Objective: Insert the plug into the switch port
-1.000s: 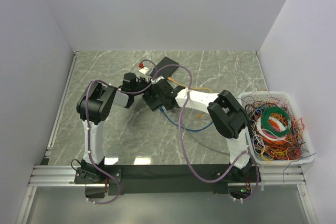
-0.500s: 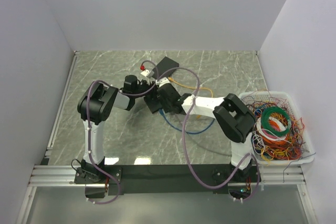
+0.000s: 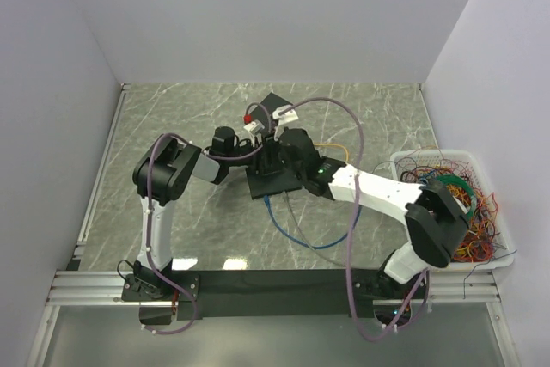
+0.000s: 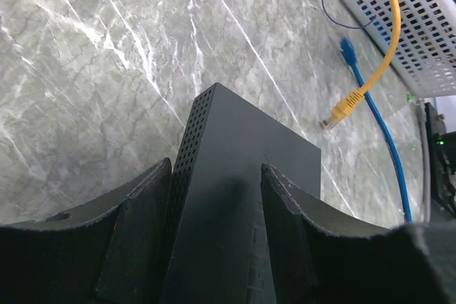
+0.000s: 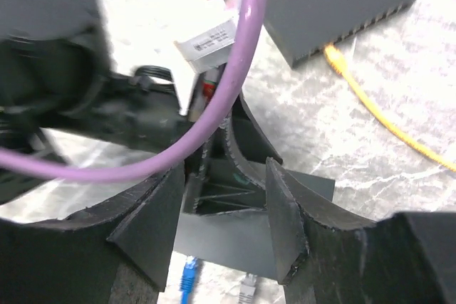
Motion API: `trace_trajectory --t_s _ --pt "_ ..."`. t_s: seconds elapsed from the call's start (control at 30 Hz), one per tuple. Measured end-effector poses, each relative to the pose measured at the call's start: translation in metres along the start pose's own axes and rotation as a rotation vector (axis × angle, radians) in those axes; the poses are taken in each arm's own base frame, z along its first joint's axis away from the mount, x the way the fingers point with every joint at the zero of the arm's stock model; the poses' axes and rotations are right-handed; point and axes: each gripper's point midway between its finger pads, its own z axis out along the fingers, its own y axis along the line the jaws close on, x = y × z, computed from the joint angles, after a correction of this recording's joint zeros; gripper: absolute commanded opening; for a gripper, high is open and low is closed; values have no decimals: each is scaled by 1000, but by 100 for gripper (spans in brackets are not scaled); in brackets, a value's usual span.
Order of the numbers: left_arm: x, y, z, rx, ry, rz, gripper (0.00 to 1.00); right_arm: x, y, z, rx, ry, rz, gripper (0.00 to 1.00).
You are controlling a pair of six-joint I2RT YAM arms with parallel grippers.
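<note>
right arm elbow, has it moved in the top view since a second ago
Yes. The right arm's elbow has swung to the right and toward the near edge. It now overlaps the left side of the white basket, which it stood beside before.

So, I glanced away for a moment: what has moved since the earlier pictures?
The right arm stretched out, its elbow swinging right and nearer; the right gripper, jaws apart, rose over the near switch. That switch and the blue cable slid slightly nearer. The left gripper shifted right, straddling it. The far switch and wire basket stayed put.
</note>
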Motion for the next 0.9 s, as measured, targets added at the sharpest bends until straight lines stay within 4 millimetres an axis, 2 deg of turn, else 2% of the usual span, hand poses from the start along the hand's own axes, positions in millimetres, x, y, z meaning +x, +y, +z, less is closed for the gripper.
trace_trajectory --t_s 0.1,0.2,0.47,0.6,0.73,0.9 --pt "0 -1 -1 8 1 -15 60 -6 0 -15 -8 -32 18 57" --pt "1 -2 -2 13 -3 -24 60 3 -4 -24 0 -21 31 57" --pt "0 0 -9 -51 -22 -88 63 55 -26 -40 86 105 74 64" --pt "-6 4 -14 -133 -23 -131 65 73 -35 -44 141 159 111 68" --pt "-14 15 -26 -277 -30 -163 65 89 -39 -42 178 201 149 75" --pt "-30 27 -50 -472 -56 -165 65 128 -46 -33 250 314 162 77"
